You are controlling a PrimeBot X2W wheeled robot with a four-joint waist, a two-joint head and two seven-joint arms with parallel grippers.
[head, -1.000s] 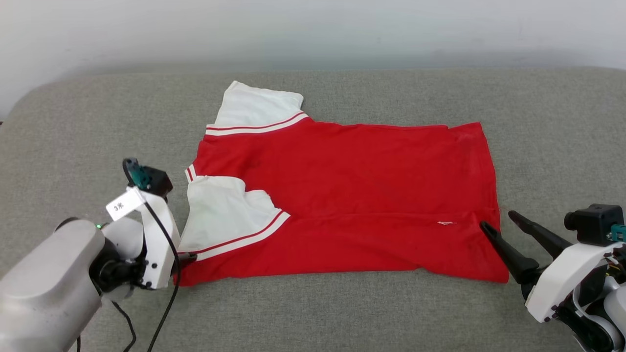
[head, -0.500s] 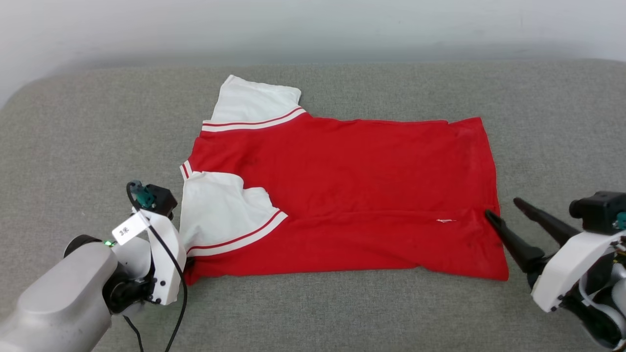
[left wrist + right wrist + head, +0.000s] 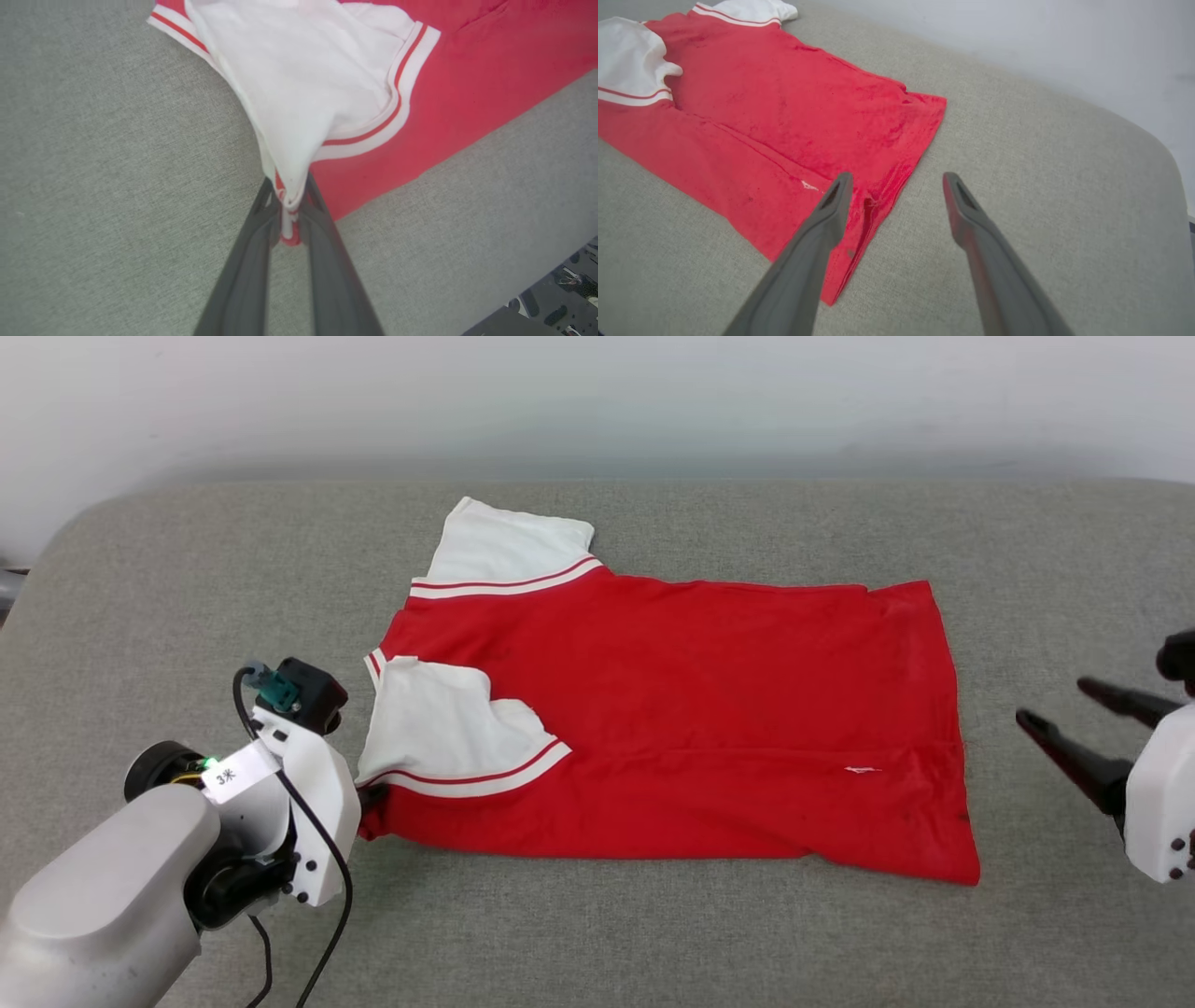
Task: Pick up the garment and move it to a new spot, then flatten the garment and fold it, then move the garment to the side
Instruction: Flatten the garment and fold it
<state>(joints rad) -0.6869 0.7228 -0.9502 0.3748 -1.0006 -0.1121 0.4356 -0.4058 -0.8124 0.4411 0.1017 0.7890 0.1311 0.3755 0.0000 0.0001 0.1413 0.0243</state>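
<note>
Likely folding stage. Pinching garment sleeve corner with left end effector, lower left; right end effector spread, off hem, mid right. Next: lift corner, carry across body.

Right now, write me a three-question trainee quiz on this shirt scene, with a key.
1. True or false: the left gripper is shut on a corner of the garment.
2. Pick one. The right gripper is: A) shut on the hem; B) open, off the garment's right edge, holding nothing; C) lifting a white sleeve.
3. Fill the gap: the garment lies spread on a ___-coloured cushioned surface.

Key: 1 true; 2 B; 3 grey.
</note>
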